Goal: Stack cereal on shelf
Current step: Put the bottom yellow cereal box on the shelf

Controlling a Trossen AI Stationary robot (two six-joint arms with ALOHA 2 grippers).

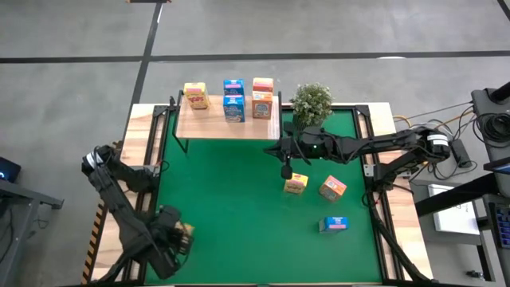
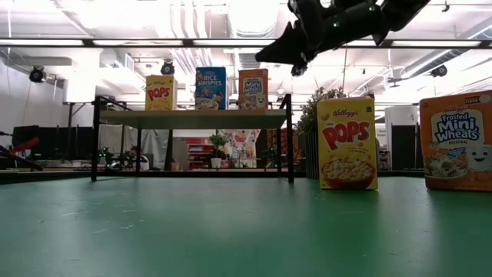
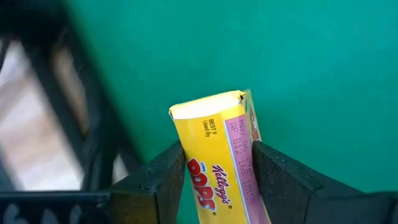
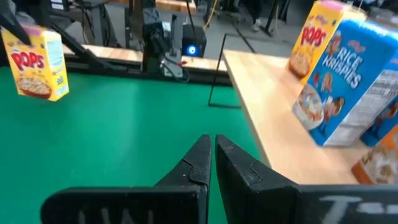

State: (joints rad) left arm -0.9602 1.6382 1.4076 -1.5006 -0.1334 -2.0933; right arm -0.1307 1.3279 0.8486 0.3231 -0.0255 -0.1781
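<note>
Seen from above, the shelf point(image 1: 227, 127) sits at upper centre of the frame, on the far edge of the green table point(image 1: 231, 207). On it, in a row w/ gaps between: a yellow Pops box point(image 1: 196, 96) at left, two blue Rice Krispies boxes point(image 1: 233, 100) in the middle, stacked or one close behind the other (can't tell which), and orange Mini-Wheats boxes point(image 1: 262, 98) at right, likewise two together. Right of the shelf stands a potted plant point(image 1: 311, 102). The right gripper point(image 1: 287, 169) hangs centre-right, above the mat, just below the shelf's right corner; per the right wrist view its fingers point(image 4: 200, 163) are pressed together w/ only a thin slit, holding nothing. Just lower right of it a second yellow box point(image 1: 296, 184) stands on the mat, an orange box point(image 1: 332, 188) beside that further right, and a blue box point(image 1: 334, 225) stands lower down, apart from both. In the low view the standing yellow and orange boxes show at right of frame, shelf at centre-left. The left gripper point(image 1: 177, 237) is at lower left of the overhead frame, by the mat's left edge; the left wrist view shows its fingers point(image 3: 163, 177) clamped on a third yellow Pops box point(image 3: 217, 155), box tilted, top end poking out past the fingertips over the green.
</note>
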